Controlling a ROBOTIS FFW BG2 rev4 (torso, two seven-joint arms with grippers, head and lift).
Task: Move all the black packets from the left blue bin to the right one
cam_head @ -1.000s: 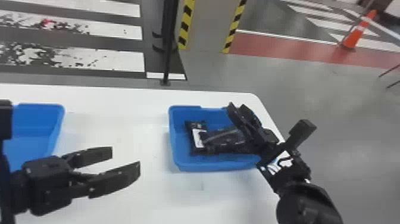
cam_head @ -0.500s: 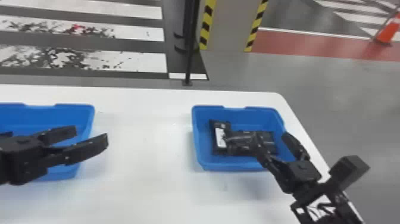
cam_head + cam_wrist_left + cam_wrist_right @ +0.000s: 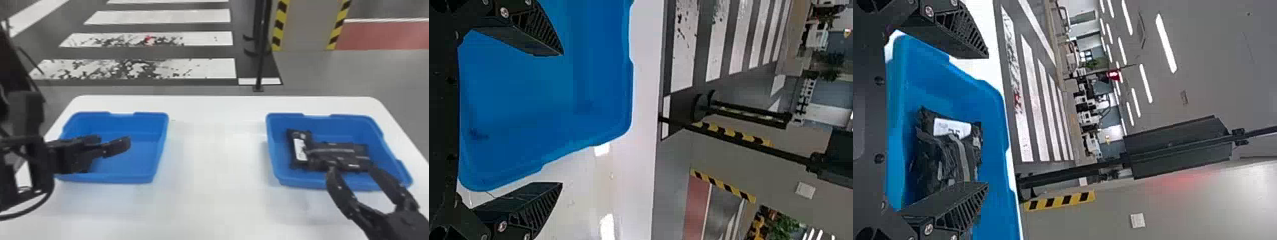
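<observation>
Black packets (image 3: 338,156) are seen lying together in the right bin (image 3: 324,119), which is set at the right of the frame on a white surface (image 3: 217,143). One packet bearing a white label (image 3: 300,150) is placed nearest the bin's left wall, its long side running up the frame, while packet material is stretched crosswise just beside it toward the bin's center. At lower right, the right claw (image 3: 352,170) is held spread, its two fingers well apart, with the tips framed against the near wall of the bin and the lower edge of the packets; whether anything is touched by them cannot be told. The packets and their label are also captured beyond the spread fingers in the right wrist view. The left bin (image 3: 161,131) is positioned at the left of the frame, well apart from its twin. Across its left portion the left claw (image 3: 114,143) is extended, also spread, with the bin's blue floor seen between the fingers in the left wrist view. The upper part of the frame is occupied by a crosswalk (image 3: 204,68), a slim black post (image 3: 261,60) right of center and, beside it, a pillar (image 3: 308,25) edged in yellow and black stripes.
</observation>
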